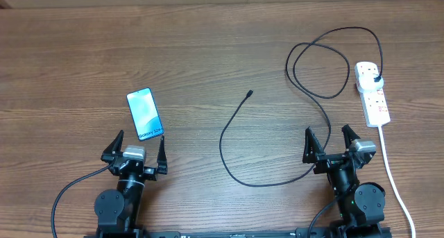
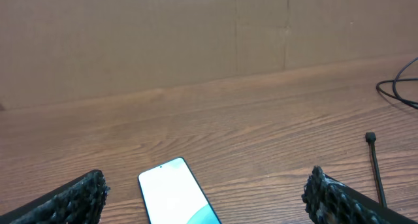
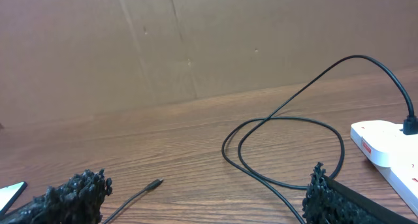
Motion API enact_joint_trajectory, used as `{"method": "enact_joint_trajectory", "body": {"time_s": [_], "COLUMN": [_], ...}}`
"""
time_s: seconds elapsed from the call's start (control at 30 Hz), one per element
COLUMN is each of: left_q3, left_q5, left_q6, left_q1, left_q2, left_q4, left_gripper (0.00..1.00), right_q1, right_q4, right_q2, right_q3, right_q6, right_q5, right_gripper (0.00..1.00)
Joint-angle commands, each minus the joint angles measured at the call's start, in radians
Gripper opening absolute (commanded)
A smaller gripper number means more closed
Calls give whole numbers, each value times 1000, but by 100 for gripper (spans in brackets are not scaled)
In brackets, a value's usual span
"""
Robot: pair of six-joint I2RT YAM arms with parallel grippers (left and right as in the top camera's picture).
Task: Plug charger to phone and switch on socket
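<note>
a: overhead, left gripper [image 1: 139, 137] and right gripper [image 1: 327, 130] both gape, empty. why?
b: nothing is grasped yet. phone [image 1: 145, 114] lies before the left; the charger [image 1: 222, 137] is plugged into the socket [image 1: 372, 92].
a: left wrist?
b: phone flat between its fingers [image 2: 72, 201], handy to steady.
a: right wrist?
b: cable loops ahead, tip loose.

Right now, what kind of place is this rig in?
Likely a lab test bench: bare wood-grain table, plain brown board backdrop, and only a Galaxy phone, black charger cable and white power strip laid out.
</note>
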Motion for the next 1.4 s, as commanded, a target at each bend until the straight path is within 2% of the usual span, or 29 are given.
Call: {"method": "enact_joint_trajectory", "body": {"time_s": [0.0, 0.43, 0.97, 1.37], "left_q3": [-7, -2, 77, 149], "left_q5": [-11, -58, -10, -12], "left_q6": [21, 23, -15, -26], "left_q1": [3, 4, 4, 4], "left_q2": [-10, -10, -10, -9], "left_q4": [-1, 23, 11, -91], "left_gripper": [100, 100, 100, 100], "right_q1": [5, 5, 5, 5], "right_q4": [7, 7, 7, 7], "right_q2": [-10, -10, -10, -10], "right_q3": [-11, -11, -11, -11], "right_q6": [-5, -5, -5, -5], "right_q5": [-6, -6, -6, -6], "right_gripper": [100, 100, 100, 100]}}
